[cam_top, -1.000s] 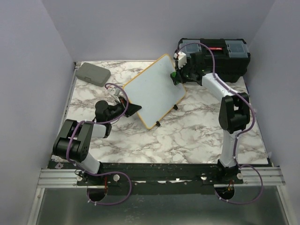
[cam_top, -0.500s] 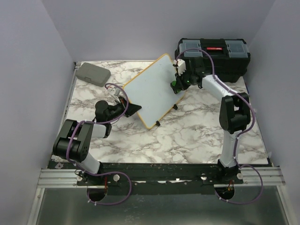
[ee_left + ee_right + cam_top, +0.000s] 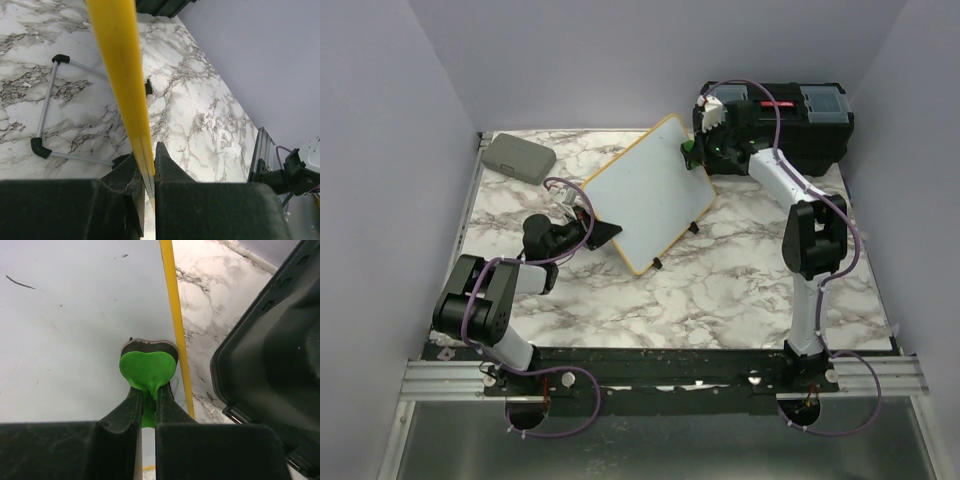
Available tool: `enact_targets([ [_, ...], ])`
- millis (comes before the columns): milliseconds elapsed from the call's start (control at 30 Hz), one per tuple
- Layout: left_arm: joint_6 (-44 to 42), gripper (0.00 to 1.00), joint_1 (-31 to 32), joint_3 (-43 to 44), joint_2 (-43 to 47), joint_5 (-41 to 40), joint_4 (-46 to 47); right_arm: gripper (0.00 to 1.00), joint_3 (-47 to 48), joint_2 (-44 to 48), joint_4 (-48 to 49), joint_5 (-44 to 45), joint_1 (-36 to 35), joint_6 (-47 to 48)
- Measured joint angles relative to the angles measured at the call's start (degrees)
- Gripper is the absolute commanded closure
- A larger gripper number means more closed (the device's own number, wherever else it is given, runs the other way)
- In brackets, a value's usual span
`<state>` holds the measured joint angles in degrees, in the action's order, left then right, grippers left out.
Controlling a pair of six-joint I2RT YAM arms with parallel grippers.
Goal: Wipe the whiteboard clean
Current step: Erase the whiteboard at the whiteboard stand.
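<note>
Whiteboard (image 3: 650,195) sat mid-table on the marble top (image 3: 740,290), propped tilted on its wire stand (image 3: 47,107), corner-on to me. White face, thin yellow frame, rounded corners, two small black feet on the near edge. Face was nearly clean: I saw one short dark stroke (image 3: 20,282) and a few specks on the right wrist cam.

Left gripper (image 3: 149,167) was pinched on the board's left frame edge. Right gripper (image 3: 148,395) was clamped on a green heart-shaped eraser (image 3: 148,370) at the board's far right side, just inside the frame and beside the black toolbox (image 3: 790,125).

I couldn't see the eraser's dark underside properly, so I couldn't confirm contact with the board. Left wrist cam gave only the frame edge-on, no face. Toolbox was cropped on the right wrist cam.
</note>
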<state>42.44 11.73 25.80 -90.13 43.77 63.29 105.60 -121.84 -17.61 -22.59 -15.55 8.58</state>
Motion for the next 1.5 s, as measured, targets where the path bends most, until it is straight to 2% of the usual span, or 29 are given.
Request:
enact_targets([
  [133,0.04,1.0,0.0,0.0,0.0,0.0,0.0,0.99,-0.79,0.22,0.02,0.0,0.0,2.82],
  [333,0.24,1.0,-0.02,0.02,0.0,0.0,0.0,0.99,-8.2,2.73,-1.51,-0.09,0.07,10.8],
  [567,0.26,1.0,-0.04,0.02,0.0,0.0,0.04,0.99,-11.61,3.45,-4.61,-3.72,0.59,15.3],
  [800,0.17,1.0,-0.07,0.02,0.0,0.0,0.02,0.99,-9.84,2.58,-5.22,-5.14,0.94,8.57],
  [1033,-0.02,1.0,-0.09,0.02,0.0,-0.02,-0.02,0.99,-9.22,2.58,0.59,-2.05,0.42,0.48],
  [1500,-0.04,1.0,-0.09,0.02,0.0,0.02,-0.39,0.99,-6.75,2.27,7.74,5.81,0.02,-0.9],
])
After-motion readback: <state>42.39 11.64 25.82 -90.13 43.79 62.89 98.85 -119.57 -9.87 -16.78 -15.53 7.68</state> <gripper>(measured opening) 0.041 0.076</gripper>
